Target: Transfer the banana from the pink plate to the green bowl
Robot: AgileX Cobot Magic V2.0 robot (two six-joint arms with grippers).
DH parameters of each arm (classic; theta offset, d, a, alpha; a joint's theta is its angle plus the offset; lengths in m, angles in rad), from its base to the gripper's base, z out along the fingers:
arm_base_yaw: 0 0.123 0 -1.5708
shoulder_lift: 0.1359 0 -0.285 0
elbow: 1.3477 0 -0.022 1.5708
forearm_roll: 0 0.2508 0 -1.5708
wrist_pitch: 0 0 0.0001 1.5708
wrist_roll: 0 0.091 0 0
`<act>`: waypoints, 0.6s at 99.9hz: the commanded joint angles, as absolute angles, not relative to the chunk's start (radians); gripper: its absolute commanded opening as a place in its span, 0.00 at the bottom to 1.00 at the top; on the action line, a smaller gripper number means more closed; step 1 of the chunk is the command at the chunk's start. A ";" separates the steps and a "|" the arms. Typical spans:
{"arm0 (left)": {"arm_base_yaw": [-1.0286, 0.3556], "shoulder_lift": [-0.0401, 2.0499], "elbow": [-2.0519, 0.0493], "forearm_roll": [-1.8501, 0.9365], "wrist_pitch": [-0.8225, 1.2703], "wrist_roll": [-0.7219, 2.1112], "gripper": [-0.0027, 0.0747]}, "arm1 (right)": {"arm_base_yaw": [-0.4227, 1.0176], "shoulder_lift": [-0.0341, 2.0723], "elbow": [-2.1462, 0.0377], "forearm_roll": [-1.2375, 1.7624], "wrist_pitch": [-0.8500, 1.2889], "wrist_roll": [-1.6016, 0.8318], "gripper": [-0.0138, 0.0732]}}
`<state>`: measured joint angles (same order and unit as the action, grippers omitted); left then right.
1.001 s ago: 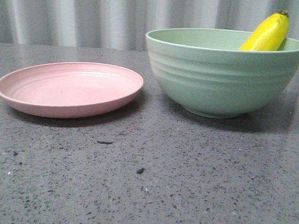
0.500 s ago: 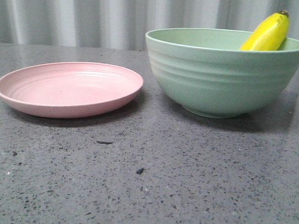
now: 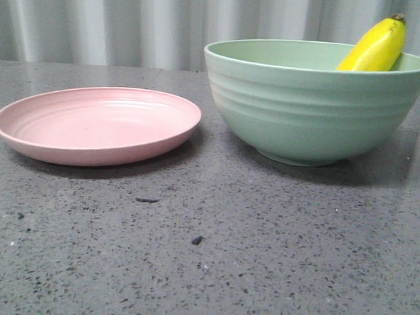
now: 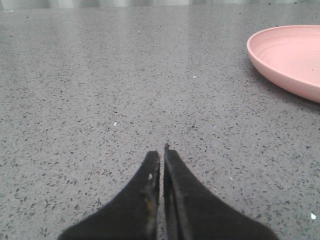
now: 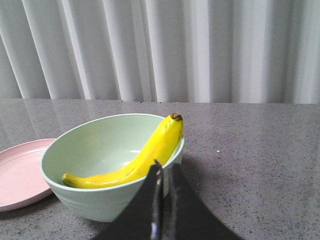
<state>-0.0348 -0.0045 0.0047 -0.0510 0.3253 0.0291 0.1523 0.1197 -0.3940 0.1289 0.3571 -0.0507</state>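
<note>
The banana (image 3: 377, 46) lies inside the green bowl (image 3: 305, 110) at the right, its dark tip sticking up over the far right rim. In the right wrist view the banana (image 5: 140, 162) curves along the bowl's (image 5: 90, 150) inside wall. The pink plate (image 3: 98, 126) sits empty at the left, and its edge shows in the left wrist view (image 4: 290, 60). My left gripper (image 4: 162, 152) is shut and empty, low over bare table beside the plate. My right gripper (image 5: 164, 167) is shut and empty, just outside the bowl. Neither gripper shows in the front view.
The dark speckled stone table (image 3: 211, 257) runs to a pale pleated curtain (image 3: 133, 21) at the back. Small dark specks (image 3: 197, 239) lie on the table in front of the plate.
</note>
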 commanded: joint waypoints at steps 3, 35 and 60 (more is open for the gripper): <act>-0.032 -0.033 0.013 -0.051 0.259 0.022 0.01 | 0.148 0.133 -0.419 0.124 0.275 -0.060 0.08; -0.032 -0.033 0.013 -0.051 0.259 0.022 0.01 | 0.072 0.133 -0.202 0.020 -0.052 -0.053 0.08; -0.032 -0.033 0.013 -0.051 0.259 0.022 0.01 | -0.062 0.053 0.009 -0.006 -0.341 0.054 0.08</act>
